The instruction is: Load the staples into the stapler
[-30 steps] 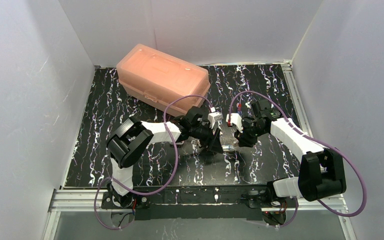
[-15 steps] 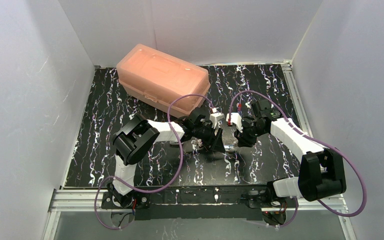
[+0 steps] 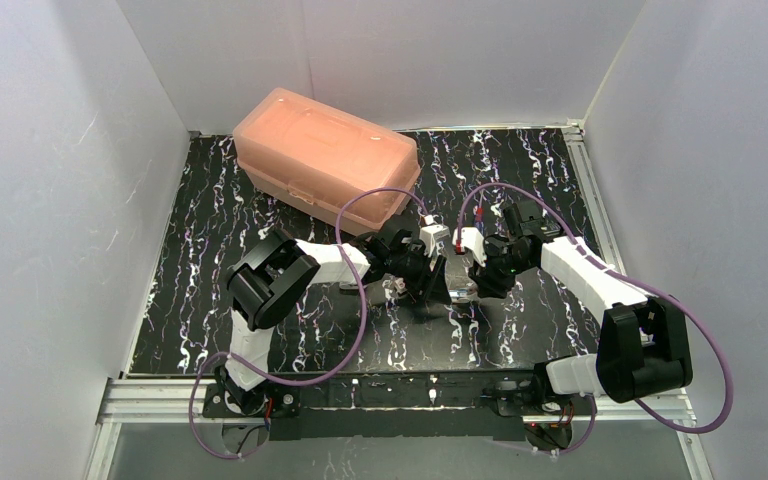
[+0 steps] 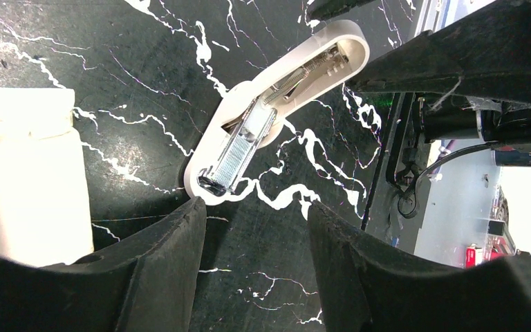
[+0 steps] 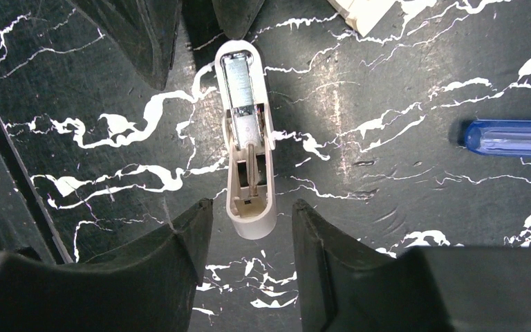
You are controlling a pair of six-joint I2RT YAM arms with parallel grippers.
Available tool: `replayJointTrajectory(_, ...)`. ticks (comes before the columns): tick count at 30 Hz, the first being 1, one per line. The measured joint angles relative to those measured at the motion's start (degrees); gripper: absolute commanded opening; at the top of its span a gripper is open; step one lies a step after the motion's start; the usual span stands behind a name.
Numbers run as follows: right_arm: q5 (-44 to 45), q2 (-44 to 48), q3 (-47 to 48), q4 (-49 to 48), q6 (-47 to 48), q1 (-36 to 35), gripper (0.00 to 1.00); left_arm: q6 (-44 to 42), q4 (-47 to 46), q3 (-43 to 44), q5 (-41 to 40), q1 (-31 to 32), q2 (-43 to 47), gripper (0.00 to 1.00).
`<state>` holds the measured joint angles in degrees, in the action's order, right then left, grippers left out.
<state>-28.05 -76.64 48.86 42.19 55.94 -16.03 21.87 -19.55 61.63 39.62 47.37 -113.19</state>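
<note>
Opened beige plastic stapler (image 3: 457, 288) lying flat on the black white-veined worktop (image 3: 520, 330), between two pincers.
Its metal staple channel faces up. The left pincer (image 4: 256, 221) is spread and empty, with the stapler's tip just beyond its fingertips and a white rectangular block (image 4: 28, 180) beside it. The right pincer (image 5: 249, 214) is spread around the stapler's rounded end without pinching it.
</note>
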Motion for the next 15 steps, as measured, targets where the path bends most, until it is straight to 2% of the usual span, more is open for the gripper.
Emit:
replayJointTrajectory(7,0.0,0.0,0.0,0.0,0.5,0.0,0.32,-0.1,-0.2,0.0,-0.1,0.1,-0.3,0.51)
replayJointTrajectory(15,-1.4,0.0,0.0,-0.1,-0.3,0.1,0.24,-0.2,-0.4,0.2,-0.2,0.0,-1.3,0.48)
